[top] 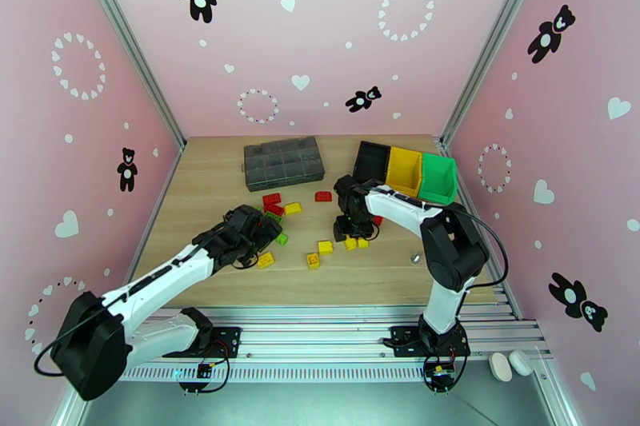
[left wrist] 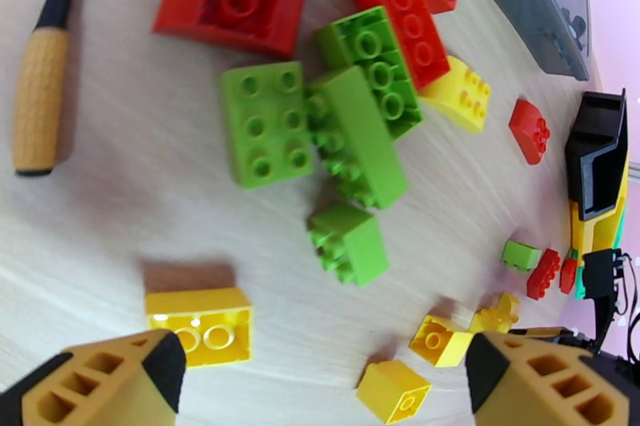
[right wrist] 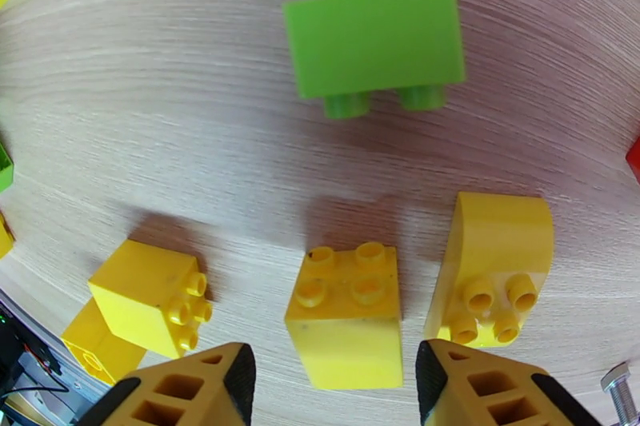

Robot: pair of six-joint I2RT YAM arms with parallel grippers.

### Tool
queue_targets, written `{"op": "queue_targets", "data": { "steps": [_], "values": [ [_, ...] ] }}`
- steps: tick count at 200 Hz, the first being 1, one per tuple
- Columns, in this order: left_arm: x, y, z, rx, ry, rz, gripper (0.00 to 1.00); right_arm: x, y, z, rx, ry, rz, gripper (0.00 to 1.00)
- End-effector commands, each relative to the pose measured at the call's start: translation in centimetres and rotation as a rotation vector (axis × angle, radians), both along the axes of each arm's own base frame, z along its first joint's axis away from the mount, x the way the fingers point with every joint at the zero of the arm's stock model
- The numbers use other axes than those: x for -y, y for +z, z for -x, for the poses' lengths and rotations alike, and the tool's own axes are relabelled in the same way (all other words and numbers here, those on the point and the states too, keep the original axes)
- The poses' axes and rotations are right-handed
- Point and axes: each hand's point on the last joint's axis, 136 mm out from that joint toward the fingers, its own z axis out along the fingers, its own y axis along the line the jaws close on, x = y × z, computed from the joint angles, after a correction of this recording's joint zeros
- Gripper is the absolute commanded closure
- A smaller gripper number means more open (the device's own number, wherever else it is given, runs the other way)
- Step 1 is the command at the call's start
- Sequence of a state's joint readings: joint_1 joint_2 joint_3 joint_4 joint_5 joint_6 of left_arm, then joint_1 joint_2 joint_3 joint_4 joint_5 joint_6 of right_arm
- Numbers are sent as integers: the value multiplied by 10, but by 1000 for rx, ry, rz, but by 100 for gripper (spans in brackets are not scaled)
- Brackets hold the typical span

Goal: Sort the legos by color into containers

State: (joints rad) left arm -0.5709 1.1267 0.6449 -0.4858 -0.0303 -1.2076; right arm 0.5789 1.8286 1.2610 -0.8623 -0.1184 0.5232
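Red, yellow and lime legos lie scattered mid-table. My left gripper (top: 262, 242) hovers open over a cluster of lime bricks (left wrist: 344, 132) and a red arch brick (left wrist: 230, 5); a yellow brick (left wrist: 200, 325) lies by its left finger (left wrist: 104, 384). My right gripper (top: 352, 226) is open and low over the table, its fingers either side of a yellow brick (right wrist: 348, 316). A curved yellow brick (right wrist: 492, 264) sits just right of it, with a lime brick (right wrist: 374, 40) beyond. The black (top: 372, 160), yellow (top: 404, 168) and green (top: 438, 176) containers stand at the back right.
A dark grey organizer box (top: 284, 162) sits at the back centre. A wooden-handled screwdriver (left wrist: 40, 92) lies left of the lime cluster. A small bolt (top: 414, 258) rests on the table right of the yellow bricks. Pink walls enclose the table.
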Motion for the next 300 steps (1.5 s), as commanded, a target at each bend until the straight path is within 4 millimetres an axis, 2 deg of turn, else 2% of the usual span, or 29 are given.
{"op": "queue_targets", "data": {
  "steps": [1,42,98,128,157,162,168,188,218,233,241,266,300],
  "values": [
    [-8,-4,7,-6,51,22,2,0,-3,1,-21,21,21,41],
    [-7,-5,8,-5,57,43,2,3,-11,0,-23,27,48,44],
    [10,-2,-4,-14,13,67,2,4,-19,-5,-22,29,69,51],
    [26,1,-18,-13,-27,89,2,1,-10,-9,2,30,49,61],
    [56,12,-41,10,-104,123,2,-3,9,-16,42,10,11,66],
    [60,8,-44,1,-118,120,2,-3,14,-18,53,2,3,66],
    [71,20,-56,29,-137,135,2,-3,19,-21,66,-8,-7,67],
    [95,30,-81,73,-196,145,2,3,37,-38,109,-65,-43,67],
    [128,48,-122,143,-234,193,2,20,58,-73,161,-197,-124,68],
    [145,58,-142,135,-278,219,2,31,65,-95,188,-286,-175,68],
    [153,56,-152,110,-301,232,2,37,67,-106,197,-334,-201,69],
    [179,68,-181,121,-361,303,2,51,74,-151,233,-502,-324,69],
    [194,79,-203,125,-422,309,2,61,86,-203,301,-632,-414,69]
  ]
}}
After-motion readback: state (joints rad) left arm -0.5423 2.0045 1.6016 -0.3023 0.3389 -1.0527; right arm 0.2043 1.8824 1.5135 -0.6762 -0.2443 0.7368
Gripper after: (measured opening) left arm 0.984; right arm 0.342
